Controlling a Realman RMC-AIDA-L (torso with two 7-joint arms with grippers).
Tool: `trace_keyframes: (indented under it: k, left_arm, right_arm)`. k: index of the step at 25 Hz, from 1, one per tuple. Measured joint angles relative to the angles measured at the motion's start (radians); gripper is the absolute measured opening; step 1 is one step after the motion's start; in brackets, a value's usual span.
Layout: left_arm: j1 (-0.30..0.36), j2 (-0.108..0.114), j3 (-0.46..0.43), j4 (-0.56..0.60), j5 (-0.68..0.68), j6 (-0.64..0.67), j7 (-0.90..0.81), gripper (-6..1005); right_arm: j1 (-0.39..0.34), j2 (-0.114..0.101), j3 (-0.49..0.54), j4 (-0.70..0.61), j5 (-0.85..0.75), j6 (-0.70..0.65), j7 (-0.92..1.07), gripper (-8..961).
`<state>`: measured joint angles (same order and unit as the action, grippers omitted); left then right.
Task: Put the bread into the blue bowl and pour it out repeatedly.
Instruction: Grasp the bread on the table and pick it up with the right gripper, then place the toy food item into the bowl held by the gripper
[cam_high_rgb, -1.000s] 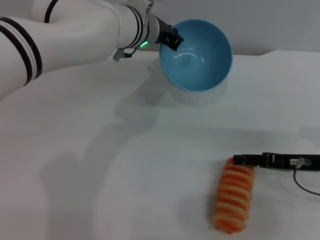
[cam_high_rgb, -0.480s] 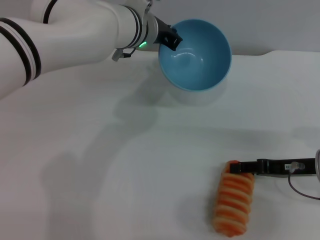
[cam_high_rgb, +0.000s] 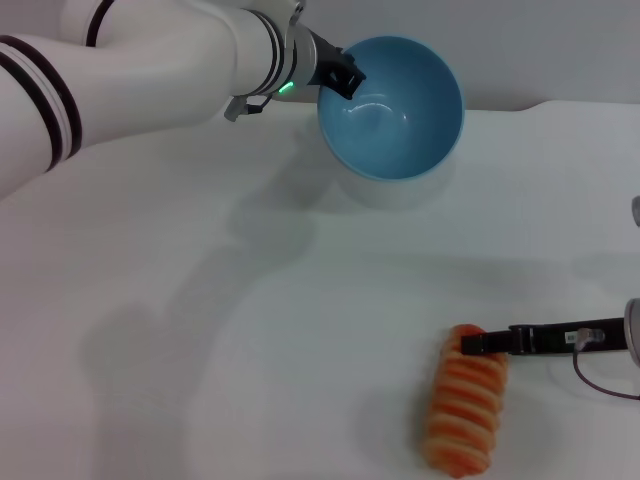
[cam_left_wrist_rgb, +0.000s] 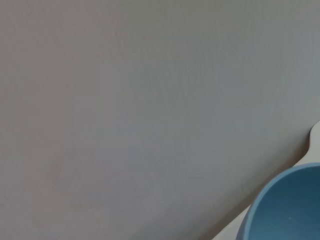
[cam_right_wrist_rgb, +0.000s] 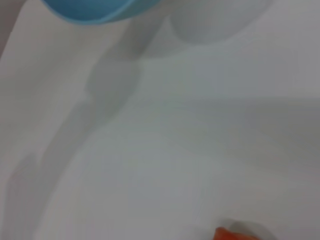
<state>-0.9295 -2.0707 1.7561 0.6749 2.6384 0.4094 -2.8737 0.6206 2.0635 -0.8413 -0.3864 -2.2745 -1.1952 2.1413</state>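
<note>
- Left gripper (cam_high_rgb: 345, 78): jaws clamped on the blue bowl (cam_high_rgb: 392, 110) rim; bowl tilted, raised above the bench (cam_high_rgb: 200, 330).
- Right gripper (cam_high_rgb: 478, 343): touches the bread (cam_high_rgb: 465, 398) far end; jaw state cannot be told.
- Bread lies on bench.
- No legible writing.

The blue bowl (cam_high_rgb: 391, 108) sits toward the far side of the surface (cam_high_rgb: 250, 330), held up off it and tipped so that its opening faces forward; nothing lies in it. The left end effector (cam_high_rgb: 340, 77) is at the bowl's left rim, its arm reaching in from the near left. The bread (cam_high_rgb: 465, 409) lies on the surface well apart from the bowl, near the front edge and to the right, its length running front to back. The right end effector (cam_high_rgb: 480, 343) comes in from the right and meets the bread's far end.
</note>
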Motion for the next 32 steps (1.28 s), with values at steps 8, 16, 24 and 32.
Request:
trace_keyframes:
  k: [8,16,24,32]
  left_arm:
    - [0.008,0.0,0.0,-0.001,0.0,0.0,0.0,-1]
    - [0.016,0.002,-0.003,-0.002,0.0,0.014,-0.001,-2]
    - [-0.003,-0.002,0.013,0.005,0.0,0.154,0.004,-2]
    - [-0.043,-0.005,0.186,0.055,-0.169,0.279,0.004,-1]
  right_arm:
    - [-0.014,0.002,-0.015,-0.087,0.005,-0.064,-0.027,408]
    - [-0.027,0.002,0.008,-0.279,0.013,-0.177,-0.039,325]
    - [-0.027,0.001,0.083,-0.551,0.04,-0.254,-0.04,258]
    - [-0.014,0.003,0.093,-0.619,0.161,-0.174,-0.07,202]
